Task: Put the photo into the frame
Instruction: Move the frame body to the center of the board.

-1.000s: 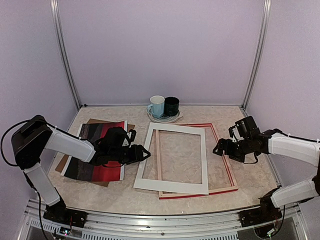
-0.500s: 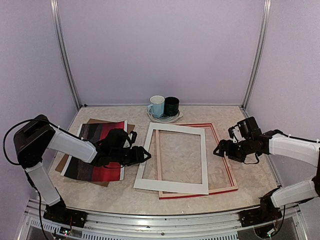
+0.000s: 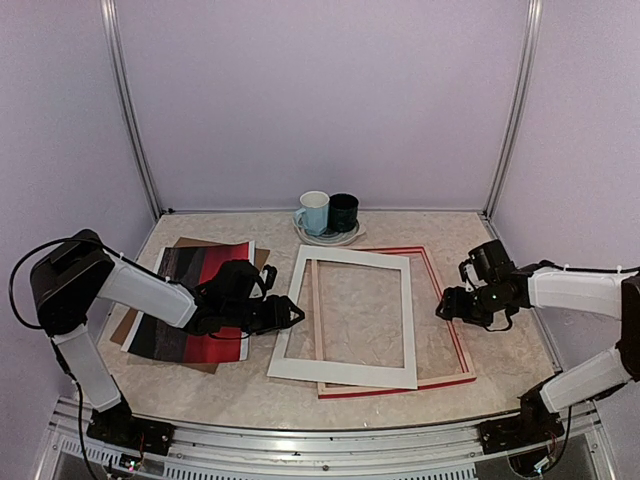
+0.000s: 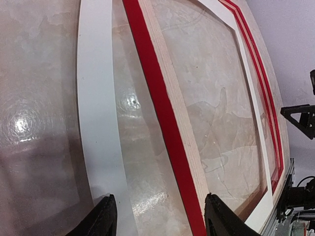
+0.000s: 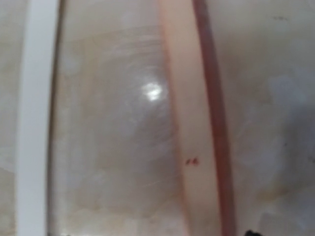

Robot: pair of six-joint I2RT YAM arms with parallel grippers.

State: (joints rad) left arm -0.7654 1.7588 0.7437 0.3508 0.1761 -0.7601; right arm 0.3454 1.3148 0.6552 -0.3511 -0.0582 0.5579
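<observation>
**While the Photo Lies Outside the Frame: Layout of Parts and Fingers**

Where the desk [image 3: 500, 232] carries the parts, they are listed here from largest to smallest.

1. The frame [image 3: 461, 347] lies flat right of centre, with its red faces and pale wood edges showing.
2. The white mat [image 3: 340, 372] rests on the frame, offset to the left. Its left bar lies on the desk, and the frame's left rail shows through its opening.
3. The photo [image 3: 215, 345] lies flat at the left of the desk, picture side up, on a brown board [image 3: 127, 325]. It is apart from the frame and is not gripped.
4. The left fingers [image 3: 287, 313] hang low over the mat's left bar, just beyond the photo's right edge, and the left wrist crosses above the photo. In the left wrist view the two fingertips stand apart, released, with nothing grasped. The mat bar and the frame's left rail run beneath them.
5. The right fingers [image 3: 447, 305] sit at the frame's right rail, well apart from the photo. The right wrist view is blurred, but they are apart, not clenched; it cannot be told whether they are closing.
6. A pale mug [image 3: 314, 212] and a black mug [image 3: 343, 211] stand side by side at the far edge.
</observation>
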